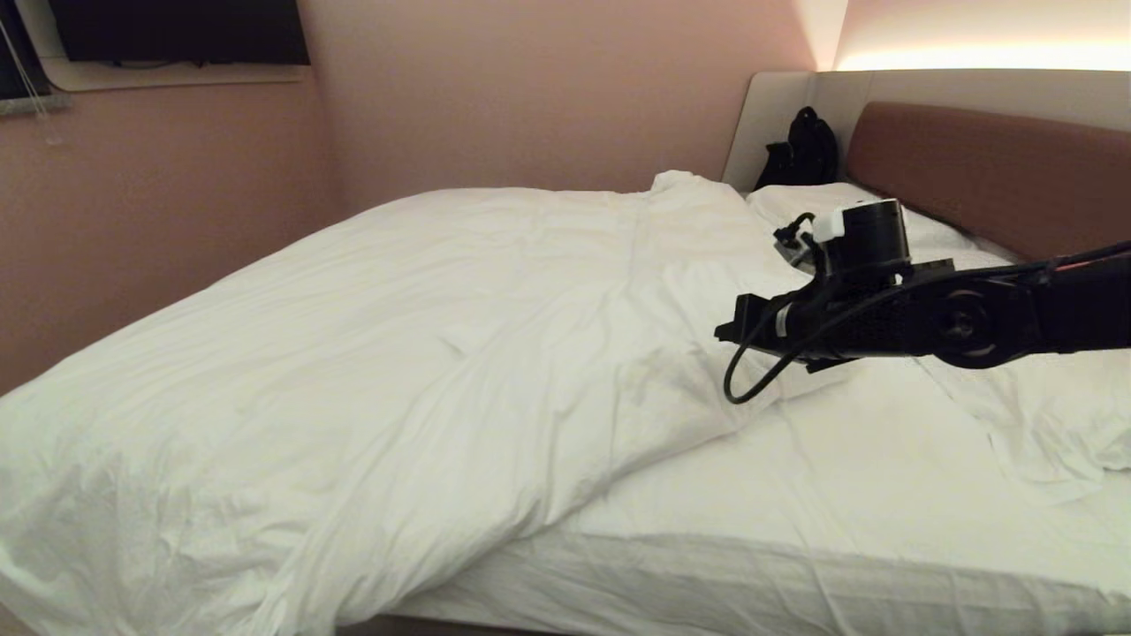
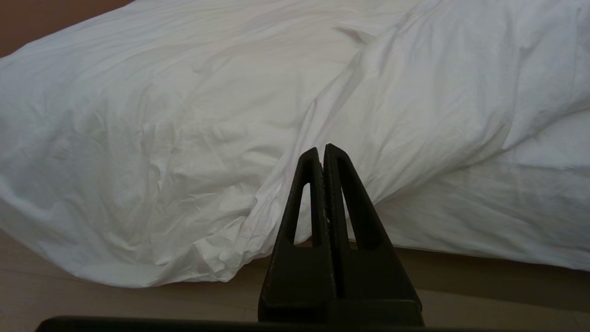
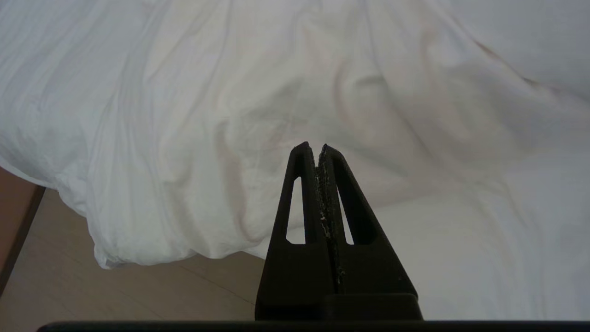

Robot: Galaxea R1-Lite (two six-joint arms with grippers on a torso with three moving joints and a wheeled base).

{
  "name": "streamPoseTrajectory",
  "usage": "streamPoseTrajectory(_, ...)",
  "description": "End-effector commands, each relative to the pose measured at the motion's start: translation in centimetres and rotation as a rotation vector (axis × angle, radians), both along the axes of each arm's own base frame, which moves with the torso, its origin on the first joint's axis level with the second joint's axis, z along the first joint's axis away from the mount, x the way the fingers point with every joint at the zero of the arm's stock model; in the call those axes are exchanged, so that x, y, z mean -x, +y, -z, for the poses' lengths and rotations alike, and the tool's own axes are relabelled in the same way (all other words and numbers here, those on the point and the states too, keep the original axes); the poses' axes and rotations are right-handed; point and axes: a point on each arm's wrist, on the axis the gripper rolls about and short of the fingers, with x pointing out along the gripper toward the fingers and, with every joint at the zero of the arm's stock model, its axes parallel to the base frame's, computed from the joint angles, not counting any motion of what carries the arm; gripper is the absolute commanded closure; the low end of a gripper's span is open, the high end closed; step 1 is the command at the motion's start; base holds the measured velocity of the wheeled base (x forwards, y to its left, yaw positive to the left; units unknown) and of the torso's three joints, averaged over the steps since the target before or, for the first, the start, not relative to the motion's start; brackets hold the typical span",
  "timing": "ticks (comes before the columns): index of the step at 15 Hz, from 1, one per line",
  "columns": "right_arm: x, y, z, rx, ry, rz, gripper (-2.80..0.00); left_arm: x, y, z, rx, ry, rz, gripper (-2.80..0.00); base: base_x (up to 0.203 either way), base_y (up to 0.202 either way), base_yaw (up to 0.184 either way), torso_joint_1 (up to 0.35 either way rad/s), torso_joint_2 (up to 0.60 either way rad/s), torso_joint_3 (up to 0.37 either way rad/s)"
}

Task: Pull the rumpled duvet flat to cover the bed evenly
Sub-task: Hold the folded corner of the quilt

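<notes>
The white duvet (image 1: 398,353) lies rumpled over the left and middle of the bed (image 1: 839,477). Its edge runs diagonally, leaving the near right part of the mattress sheet bare. My right gripper (image 1: 721,334) reaches in from the right and hovers above the duvet's folded edge. In the right wrist view it (image 3: 313,146) is shut with nothing in it, over the duvet (image 3: 230,92) beside the bare sheet (image 3: 484,240). My left gripper (image 2: 321,148) is shut and empty, low beside the bed. It faces the duvet (image 2: 184,115), which hangs over the near edge of the bed.
A crumpled pillow (image 1: 1043,415) lies at the right and another (image 1: 813,208) by the brown headboard (image 1: 990,168). A black backpack (image 1: 800,150) leans in the back corner. A pink wall runs along the far left side of the bed. Beige floor (image 2: 92,299) lies along the near side.
</notes>
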Motion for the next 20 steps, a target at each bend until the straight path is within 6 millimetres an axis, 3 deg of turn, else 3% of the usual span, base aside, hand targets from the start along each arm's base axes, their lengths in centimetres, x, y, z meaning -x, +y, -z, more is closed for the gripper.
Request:
streamPoseTrajectory(1,-0.9,0.4,1.2,0.004,0.027,-0.001,0.00,0.0,0.0,0.0,0.000,0.000,-0.001,0.00,0.000,0.000,0.000,0.000,0.00,0.000)
streamPoseTrajectory(6,-2.5,0.8,2.8,0.016,0.031,0.015,0.00,0.0,0.0,0.0,0.000,0.000,-0.001,0.00,0.000,0.000,0.000,0.000,0.00,0.000)
streamPoseTrajectory(7,-2.8,1.0,3.3,0.022,0.030,0.020,-2.80,0.0,0.0,0.0,0.000,0.000,-0.001,0.00,0.000,0.000,0.000,0.000,0.00,0.000)
streamPoseTrajectory(17,-5.7,3.0,6.2,0.058,0.037,0.021,-2.80,0.0,0.0,0.0,0.000,0.000,-0.001,0.00,0.000,0.000,0.000,0.000,0.00,0.000)
streamPoseTrajectory(20,-7.0,4.2,9.1,0.114,0.061,0.014,-2.80,0.0,0.0,0.0,0.000,0.000,-0.001,0.00,0.000,0.000,0.000,0.000,0.00,0.000)
